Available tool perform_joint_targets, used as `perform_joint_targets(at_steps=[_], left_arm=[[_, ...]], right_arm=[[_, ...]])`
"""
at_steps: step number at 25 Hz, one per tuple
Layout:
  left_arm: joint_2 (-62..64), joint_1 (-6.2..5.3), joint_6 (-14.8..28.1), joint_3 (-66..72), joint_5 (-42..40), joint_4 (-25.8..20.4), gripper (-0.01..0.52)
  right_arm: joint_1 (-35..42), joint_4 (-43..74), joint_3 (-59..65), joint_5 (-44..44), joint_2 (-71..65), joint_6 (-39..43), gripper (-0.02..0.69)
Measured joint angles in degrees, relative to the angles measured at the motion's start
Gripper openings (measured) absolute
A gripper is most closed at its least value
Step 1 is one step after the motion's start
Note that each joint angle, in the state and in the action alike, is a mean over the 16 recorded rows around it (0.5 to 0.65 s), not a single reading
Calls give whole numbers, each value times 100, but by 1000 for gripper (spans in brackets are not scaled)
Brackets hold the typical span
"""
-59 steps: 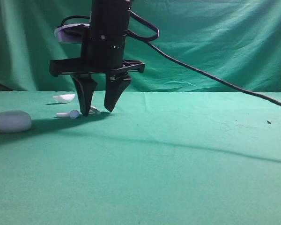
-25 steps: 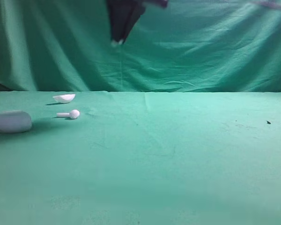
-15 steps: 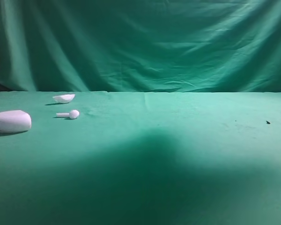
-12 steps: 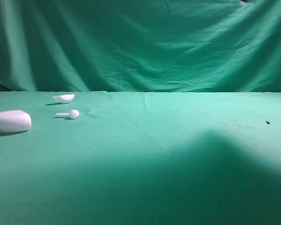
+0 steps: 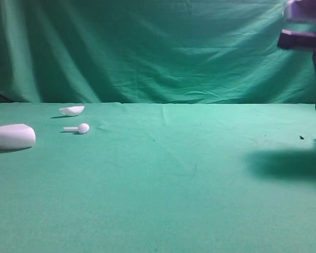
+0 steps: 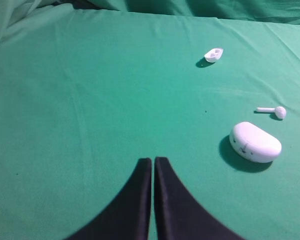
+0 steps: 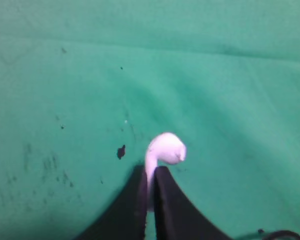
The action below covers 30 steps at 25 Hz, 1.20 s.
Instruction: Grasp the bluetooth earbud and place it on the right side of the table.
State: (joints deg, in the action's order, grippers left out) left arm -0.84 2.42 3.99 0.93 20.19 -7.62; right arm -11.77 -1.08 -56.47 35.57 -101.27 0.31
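Observation:
In the right wrist view the bluetooth earbud [image 7: 165, 149], small, white and glossy, sticks out from between my right gripper's [image 7: 149, 171] black fingers. They are shut on its stem, and the bulb head hangs just above the green table [image 7: 230, 90]. In the exterior view only the right arm's dark housing [image 5: 304, 38] shows, at the far right edge above its shadow; the earbud is hidden there. My left gripper [image 6: 153, 161] is shut and holds nothing, low over the cloth to the left of the white case [image 6: 255, 142].
On the left of the table [image 5: 163, 174] lie a white oval case [image 5: 12, 136], a long-stemmed white earbud [image 5: 78, 128] and a white half-shell [image 5: 72, 110]. A dark speck [image 5: 302, 137] marks the cloth at the right, near the held earbud [image 7: 121, 151].
My right gripper lifted off the left side, passed out of view at the top, and has come back in at the far right edge. Its shadow moved right across the cloth.

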Motion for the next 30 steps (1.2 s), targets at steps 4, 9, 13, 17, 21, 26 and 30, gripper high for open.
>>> perform_joint_targets(at_steps=[4, 9, 13, 17, 21, 26, 30], left_arm=[[0, 0, 0, 0, 0, 0, 0], [0, 0, 0, 0, 0, 0, 0], [0, 0, 0, 0, 0, 0, 0], [0, 0, 0, 0, 0, 0, 0], [0, 0, 0, 0, 0, 0, 0], [0, 0, 0, 0, 0, 0, 0], [0, 0, 0, 0, 0, 0, 0]], right_arm=[[0, -15, -25, -26, -93, -5, 168], [0, -27, -165, 97, 36, -24, 315], [0, -36, -354, 344, 328, -43, 417], [0, -61, -558, 712, 858, -58, 418], [0, -98, -723, 1143, 1639, -70, 320], [0, -148, -778, 1655, 2846, -74, 171], [0, -178, -611, 1953, 3947, -74, 61]])
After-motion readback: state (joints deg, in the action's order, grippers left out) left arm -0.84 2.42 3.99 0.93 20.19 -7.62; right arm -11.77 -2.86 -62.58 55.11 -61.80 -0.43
